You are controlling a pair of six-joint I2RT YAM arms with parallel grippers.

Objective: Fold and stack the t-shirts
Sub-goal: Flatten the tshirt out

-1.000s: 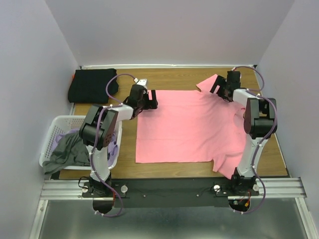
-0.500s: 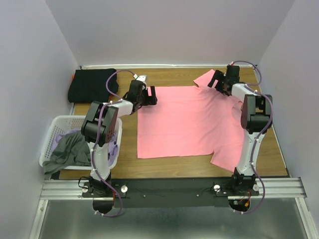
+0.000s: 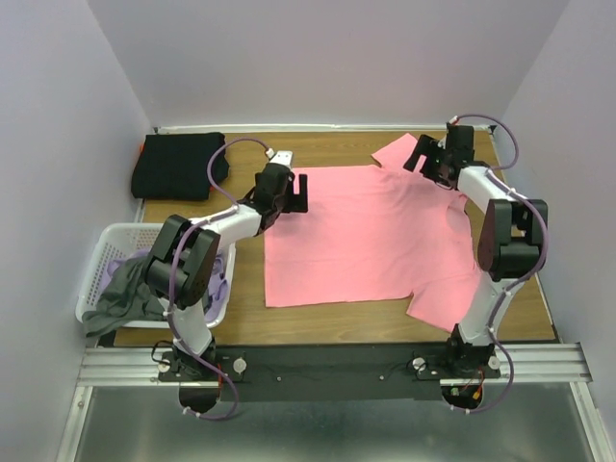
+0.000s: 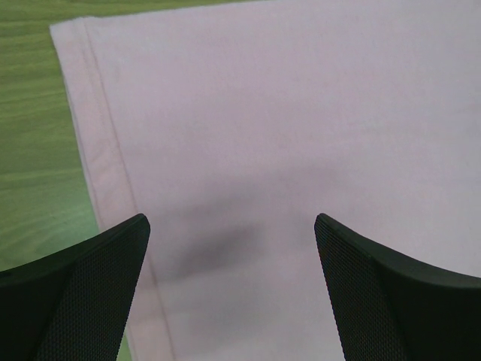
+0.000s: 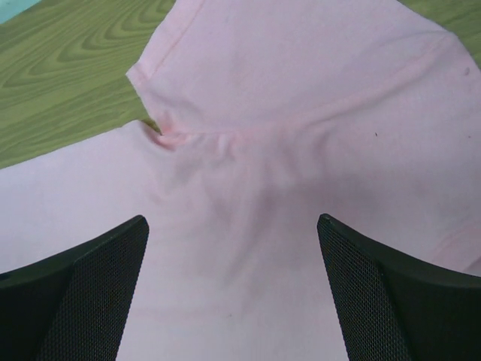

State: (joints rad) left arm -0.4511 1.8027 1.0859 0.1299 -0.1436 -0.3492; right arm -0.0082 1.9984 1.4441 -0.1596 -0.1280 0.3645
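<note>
**Pink t-shirt spread flat, both grippers open over its far edge**

The pink t-shirt (image 3: 366, 231) lies flat on the wooden table (image 3: 332, 149). It spans the space between the two grippers and reaches back from them toward the arm bases. The left gripper (image 3: 296, 192) hovers over the shirt's far left corner, fingers wide apart and holding nothing. The stitched hem runs just under its left finger, with bare wood beyond. The right gripper (image 3: 421, 161) hovers above the far sleeve's seam, fingers equally spread and empty. The sleeve fans out ahead of it, with wood showing to its left. Well out past the left gripper sit a folded black t-shirt (image 3: 178, 166) and a white basket (image 3: 125, 229). The basket holds a grey t-shirt (image 3: 130, 289) and lavender cloth (image 3: 115, 262).
</note>
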